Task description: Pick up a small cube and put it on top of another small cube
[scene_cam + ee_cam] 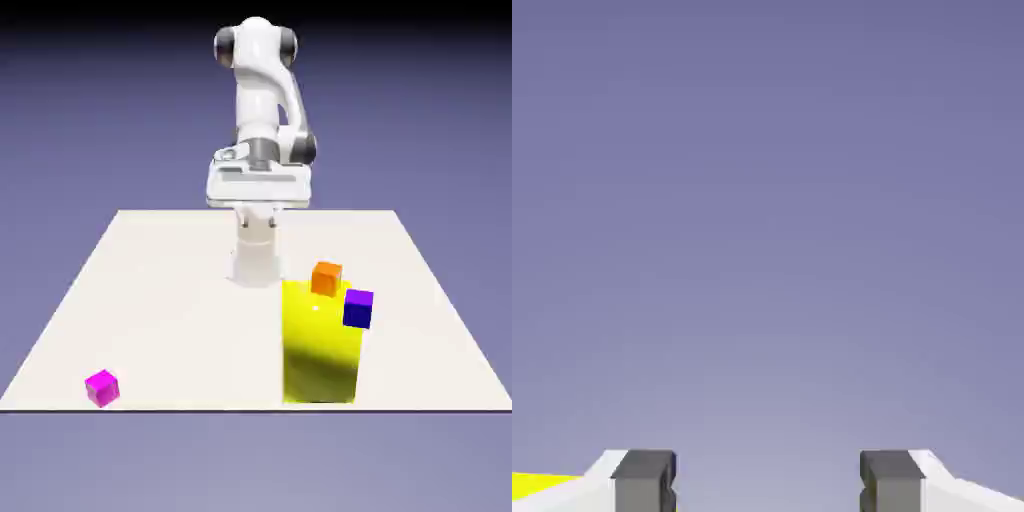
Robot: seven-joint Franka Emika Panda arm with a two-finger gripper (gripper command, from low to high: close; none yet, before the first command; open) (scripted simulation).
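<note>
The claw (258,222) is likely kept high for a safe approach; the orange cube (327,279) and blue cube (358,309) lie by the yellow block (320,345), the magenta cube (102,388) well apart.

In the hand view, the fingers are spread wide, nothing between them, presumably ready to grasp.

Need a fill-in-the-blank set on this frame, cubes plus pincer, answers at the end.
The cube lying apart at the exterior view's left is ____. The tall block near the orange cube and the blue cube is ____. Between its fingertips, the pincer holds ____.

Missing words: magenta; yellow; nothing
</note>
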